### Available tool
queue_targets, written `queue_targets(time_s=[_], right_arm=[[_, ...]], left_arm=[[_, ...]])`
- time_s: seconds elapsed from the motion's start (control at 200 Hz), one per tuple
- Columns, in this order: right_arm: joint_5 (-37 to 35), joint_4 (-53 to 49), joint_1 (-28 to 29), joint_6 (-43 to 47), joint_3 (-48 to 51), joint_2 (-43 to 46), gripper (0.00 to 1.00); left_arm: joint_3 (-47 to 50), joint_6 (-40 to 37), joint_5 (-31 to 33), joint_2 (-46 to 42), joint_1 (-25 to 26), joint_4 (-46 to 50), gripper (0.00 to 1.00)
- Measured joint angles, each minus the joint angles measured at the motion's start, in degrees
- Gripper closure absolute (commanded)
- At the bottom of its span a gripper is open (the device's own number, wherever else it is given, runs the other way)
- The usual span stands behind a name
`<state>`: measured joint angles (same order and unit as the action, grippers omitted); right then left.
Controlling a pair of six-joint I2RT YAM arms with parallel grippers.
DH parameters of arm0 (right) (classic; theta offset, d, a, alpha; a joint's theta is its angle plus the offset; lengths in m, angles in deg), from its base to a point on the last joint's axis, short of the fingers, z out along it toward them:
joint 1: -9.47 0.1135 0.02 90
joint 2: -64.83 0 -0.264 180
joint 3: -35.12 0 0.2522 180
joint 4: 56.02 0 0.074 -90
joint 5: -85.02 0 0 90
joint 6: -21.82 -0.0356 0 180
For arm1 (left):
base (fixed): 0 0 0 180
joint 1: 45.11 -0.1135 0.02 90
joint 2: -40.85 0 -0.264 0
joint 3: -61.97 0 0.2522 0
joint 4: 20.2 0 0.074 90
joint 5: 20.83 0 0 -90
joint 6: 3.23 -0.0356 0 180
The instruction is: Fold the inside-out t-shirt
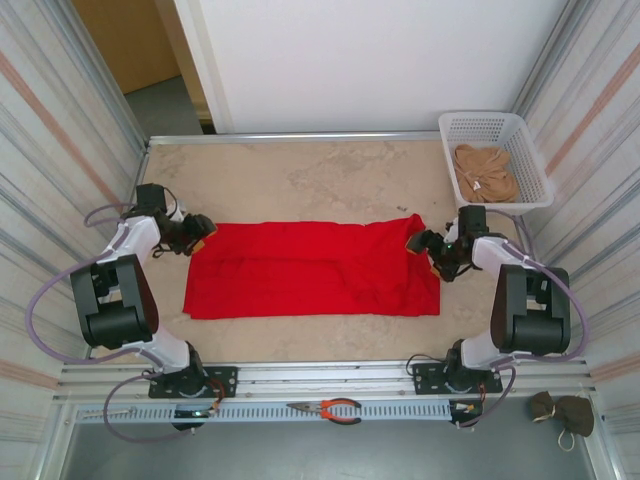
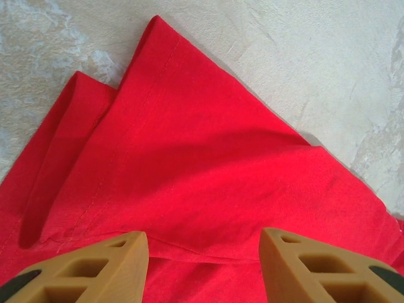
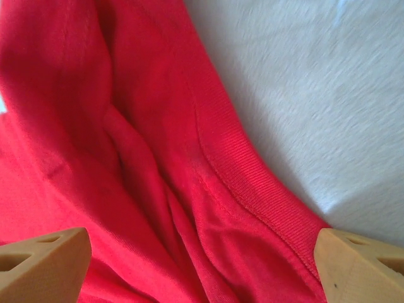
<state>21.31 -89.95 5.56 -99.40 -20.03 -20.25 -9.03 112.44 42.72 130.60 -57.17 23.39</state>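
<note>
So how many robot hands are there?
2: the left hand at the red t-shirt's left end, the right hand at its right end, both open.

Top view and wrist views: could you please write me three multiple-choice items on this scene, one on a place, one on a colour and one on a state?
1. Where is the basket?
A. At the far right corner of the table
B. At the near left corner
C. At the middle of the near edge

2. What colour is the shirt?
A. Blue
B. Red
C. Green

3. How is the left gripper?
A. Shut on the shirt
B. Shut on the basket
C. Open

Answers:
1 A, since the top view shows it at the far right corner.
2 B, since the cloth is bright red in every view.
3 C, since its jaws stand wide apart over the shirt in the left wrist view.
</note>
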Motion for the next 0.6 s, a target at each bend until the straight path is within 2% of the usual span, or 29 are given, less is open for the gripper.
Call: queue_targets(time_s=[0.21, 0.286, 0.381, 0.446, 0.581, 0.601], right_arm=[[-0.02, 1.92, 5.18, -0.83, 0.46, -0.04, 0.13], [-1.68, 2.23, 6.99, -1.40, 0.59, -0.02, 0.18], [-4.72, 2.27, 9.20, -2.54, 0.59, -0.02, 0.28], [-6.95, 2.23, 10.69, -3.43, 0.59, -0.07, 0.47], [-10.36, 2.19, 13.00, -5.20, 0.59, -1.73, 0.99], [-10.58, 2.19, 13.00, -5.42, 0.59, -2.01, 1.00]], left_arm=[[0.00, 0.02, -0.55, 0.00, 0.00, -0.09, 0.50], [0.00, 0.02, -0.55, 0.00, 0.00, -0.11, 0.50], [0.00, 0.02, -0.55, 0.00, 0.00, -0.33, 0.50], [0.00, 0.02, -0.55, 0.00, 0.00, -0.63, 0.50], [0.00, 0.00, -0.52, 0.09, 0.00, -0.70, 0.50], [0.00, 0.00, -0.52, 0.17, 0.00, -0.70, 0.50]])
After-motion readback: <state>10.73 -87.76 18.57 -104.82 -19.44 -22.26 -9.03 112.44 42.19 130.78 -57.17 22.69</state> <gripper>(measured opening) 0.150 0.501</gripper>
